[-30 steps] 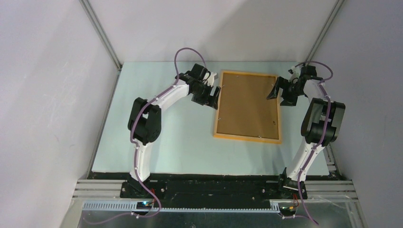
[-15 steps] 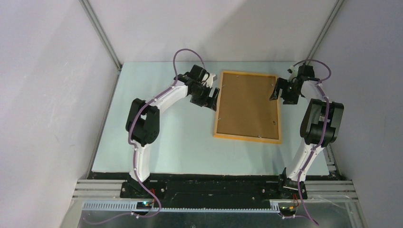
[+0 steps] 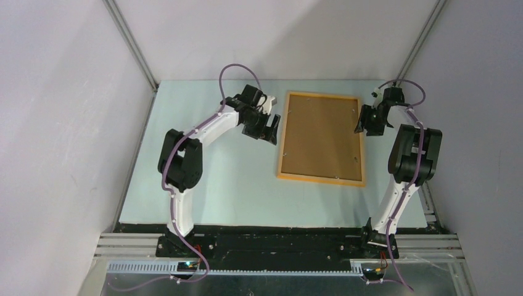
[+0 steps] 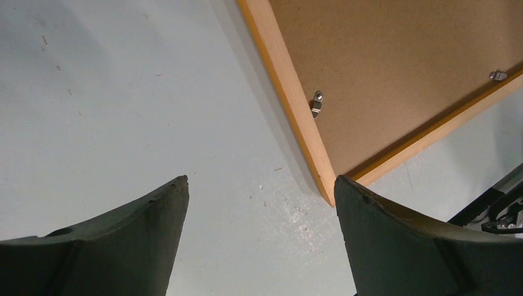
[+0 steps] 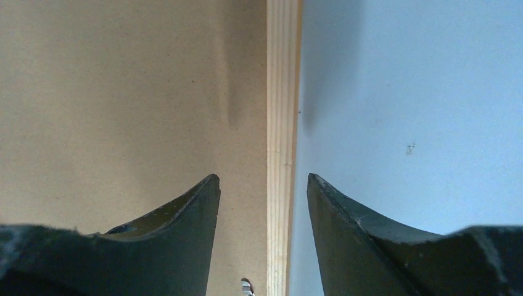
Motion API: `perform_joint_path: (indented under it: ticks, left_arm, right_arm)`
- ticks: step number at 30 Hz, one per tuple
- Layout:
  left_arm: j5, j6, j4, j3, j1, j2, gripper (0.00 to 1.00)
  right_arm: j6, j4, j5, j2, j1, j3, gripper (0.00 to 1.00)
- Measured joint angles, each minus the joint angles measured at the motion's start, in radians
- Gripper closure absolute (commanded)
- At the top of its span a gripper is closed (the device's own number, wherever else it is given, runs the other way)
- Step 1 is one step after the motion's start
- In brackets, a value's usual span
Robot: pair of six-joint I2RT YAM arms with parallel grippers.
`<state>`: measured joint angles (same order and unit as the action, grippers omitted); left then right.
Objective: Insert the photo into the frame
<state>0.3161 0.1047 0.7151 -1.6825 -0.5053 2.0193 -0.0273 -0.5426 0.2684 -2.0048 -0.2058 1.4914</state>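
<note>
The orange-yellow frame [image 3: 282, 148] lies face down on the table with the brown backing board [image 3: 321, 135] set in it. The photo is hidden. My left gripper [image 3: 271, 127] is open and empty over the table just left of the frame's left rail [image 4: 290, 111], near a corner; a metal clip [image 4: 316, 103] sits on the backing board [image 4: 395, 61]. My right gripper [image 3: 361, 121] is partly open and empty, its jaws astride the frame's right rail [image 5: 282, 123], one finger over the backing board [image 5: 123, 92], the other over the table.
The pale table top [image 3: 210, 185] ends at a black strip along the near edge. Grey walls with metal posts [image 3: 132, 46] enclose the left, back and right sides. Another small clip [image 5: 247, 285] sits on the backing beside the right rail.
The left gripper has drawn back a little leftward from the frame's side; the right one has lowered over the right rail and begun to close. The frame has not moved.
</note>
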Motion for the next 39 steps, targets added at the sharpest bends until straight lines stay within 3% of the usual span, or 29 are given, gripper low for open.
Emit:
perform_joint_path:
  ticks: [8,22,30,39]
  left_arm:
    - [0.000,0.000,0.003,0.019,0.011,-0.007,0.08]
    - [-0.005,-0.002,0.000,0.062,0.038,-0.063,0.05]
    - [-0.100,-0.047,0.001,0.173,0.077,-0.141,0.00]
    - [-0.192,-0.114,0.013,0.226,0.092,-0.190,0.00]
  right_arm:
    - [-0.005,0.000,-0.010,-0.053,-0.001,0.003,0.58]
    - [-0.015,-0.002,-0.006,-0.061,-0.009,0.008,1.00]
    - [-0.014,0.051,-0.016,-0.016,0.016,-0.066,1.00]
    - [0.010,0.056,0.008,0.049,0.151,-0.162,1.00]
